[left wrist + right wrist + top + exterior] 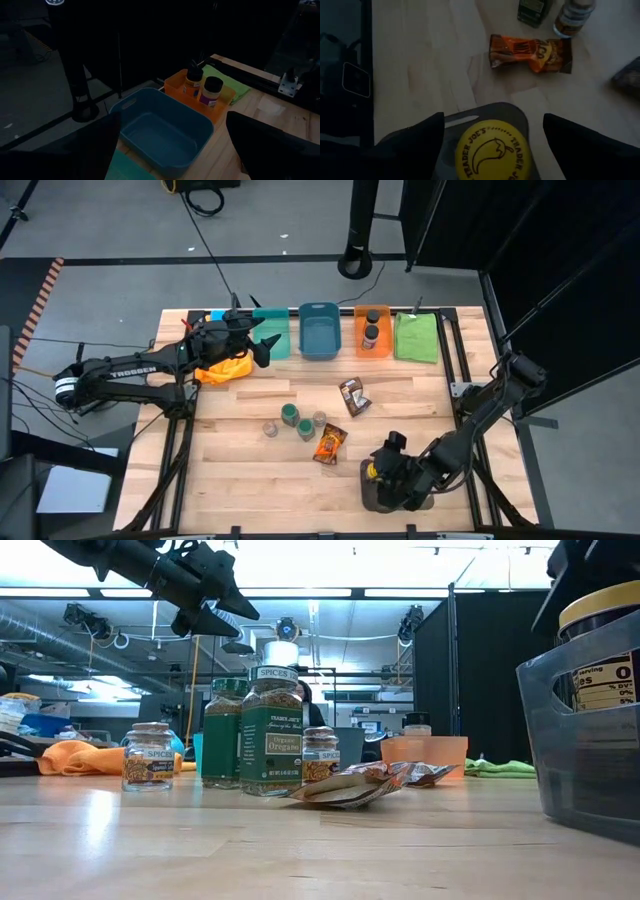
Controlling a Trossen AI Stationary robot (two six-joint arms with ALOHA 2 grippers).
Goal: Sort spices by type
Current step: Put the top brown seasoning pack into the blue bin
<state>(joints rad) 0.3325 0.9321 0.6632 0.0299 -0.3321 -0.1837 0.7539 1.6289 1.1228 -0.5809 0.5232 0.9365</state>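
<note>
Item: yellow-lidded jar (493, 148), Trader Joe's chilli mark on top, standing in the dark grey bin (382, 490) at the table's 5 o'clock corner. The right gripper (492, 131) hovers directly above it, fingers spread wide to either side, apparently gripping nothing, though the high view is too cramped to be sure. Step in hand, by judgement: jar deposited, release made. Loose stock at table centre: orange packet (330, 443), brown packet (353, 396), four small jars (288, 415). Two jars (212, 90) already sit in the orange bin (175, 85) at 12 o'clock. Left gripper (262, 346) waits, fingers apart, above the teal bin (165, 131) at 11 o'clock. Next: lift clear, reach toward table centre for the brown packet.
</note>
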